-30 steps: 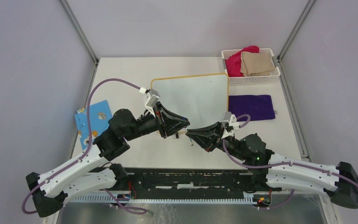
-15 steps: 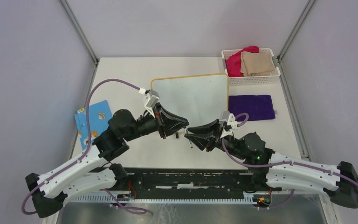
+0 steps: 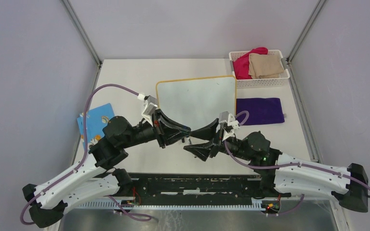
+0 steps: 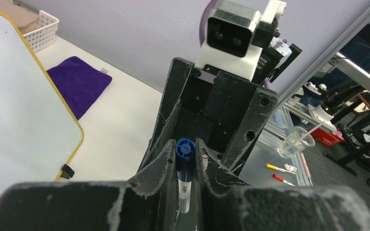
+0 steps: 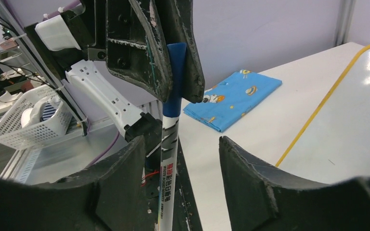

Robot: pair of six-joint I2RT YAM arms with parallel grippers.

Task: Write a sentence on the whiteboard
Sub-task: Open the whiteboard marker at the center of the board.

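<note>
Mid-air handover: left hand (image 4: 185, 144) clamped tight on the marker (image 5: 166, 173) at its blue end, presenting the barrel; right hand (image 5: 180, 142) spread wide astride it, gripping nothing, probably to take it for writing; whiteboard (image 3: 197, 98) lies blank on the tabletop (image 3: 125, 72) just beyond.

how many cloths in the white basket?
2 in the basket: pink cloth at its left end in the top view, tan cloth at its right. More may lie hidden underneath.

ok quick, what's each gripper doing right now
left gripper: closed on the marker
right gripper: open, fingers either side of the marker
</note>
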